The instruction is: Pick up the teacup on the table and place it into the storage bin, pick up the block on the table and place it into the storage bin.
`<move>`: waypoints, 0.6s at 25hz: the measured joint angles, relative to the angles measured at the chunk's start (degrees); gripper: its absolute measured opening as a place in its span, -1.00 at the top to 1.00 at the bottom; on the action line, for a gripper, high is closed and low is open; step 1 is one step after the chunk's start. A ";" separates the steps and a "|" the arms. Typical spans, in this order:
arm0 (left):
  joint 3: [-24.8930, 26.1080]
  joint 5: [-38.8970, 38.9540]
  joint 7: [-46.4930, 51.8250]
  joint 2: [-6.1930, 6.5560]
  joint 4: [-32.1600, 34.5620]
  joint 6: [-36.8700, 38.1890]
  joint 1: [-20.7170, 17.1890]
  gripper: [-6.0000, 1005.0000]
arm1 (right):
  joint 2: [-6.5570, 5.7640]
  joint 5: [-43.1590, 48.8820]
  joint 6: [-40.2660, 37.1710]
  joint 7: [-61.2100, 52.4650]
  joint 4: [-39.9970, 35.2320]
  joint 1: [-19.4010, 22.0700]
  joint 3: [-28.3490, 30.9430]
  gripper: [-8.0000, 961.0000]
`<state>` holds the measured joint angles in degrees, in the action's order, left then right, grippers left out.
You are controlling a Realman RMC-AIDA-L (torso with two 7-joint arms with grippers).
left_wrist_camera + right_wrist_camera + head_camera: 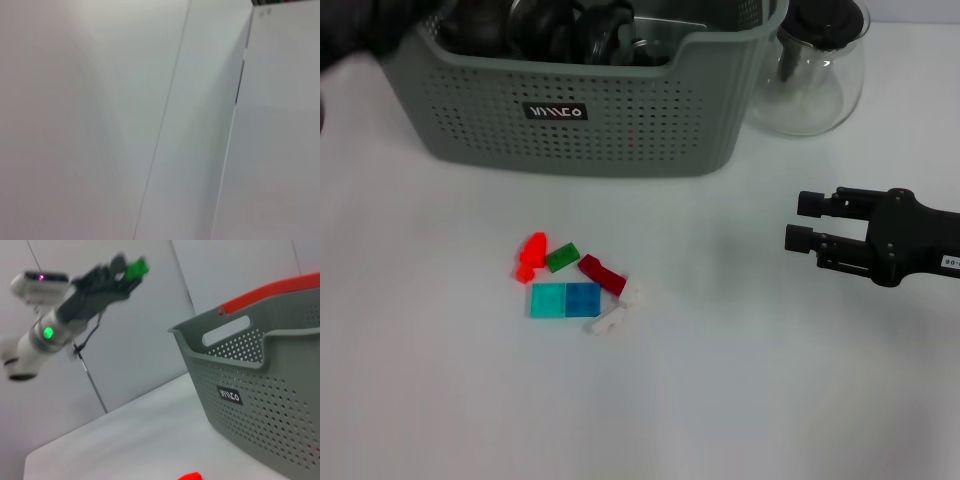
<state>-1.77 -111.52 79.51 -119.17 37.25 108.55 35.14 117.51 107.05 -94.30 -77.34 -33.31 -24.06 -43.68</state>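
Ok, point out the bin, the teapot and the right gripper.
Bin [470, 120], head view, front wall.
Teapot [818, 95], head view, glass belly.
Right gripper [803, 221], head view, between the fingertips.

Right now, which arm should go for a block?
Probably the right: its gripper hovers low over the table, open, facing the blocks. The left gripper is raised near the bin, apparently holding something green.

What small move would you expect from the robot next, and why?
Probably the right pincer should glide left toward the blocks, perhaps to the white block, which is nearest to it. That pincer hovers open and empty above the table. The blocks lie in front of the storage bin, not in it. The left pincer is raised up by the bin's left end.
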 joint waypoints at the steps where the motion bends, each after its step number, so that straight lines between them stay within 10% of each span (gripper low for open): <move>1: -0.41 0.02 1.75 0.46 0.45 -1.72 1.96 0.06 | 0.00 0.00 0.00 0.00 0.00 -0.08 -0.01 -0.22; 9: -23.16 -1.49 14.68 3.03 4.23 -27.98 10.36 0.02 | 0.00 0.00 0.00 0.00 -0.08 -0.12 -0.09 -0.22; 15: -42.71 -9.29 26.86 1.68 9.39 -46.21 10.88 -0.01 | 0.03 0.00 -0.01 0.00 -0.08 -0.66 -0.14 -0.22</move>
<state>-44.48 -120.81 106.38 -117.49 46.65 62.34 46.02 117.54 107.05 -94.31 -77.34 -33.39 -24.72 -43.82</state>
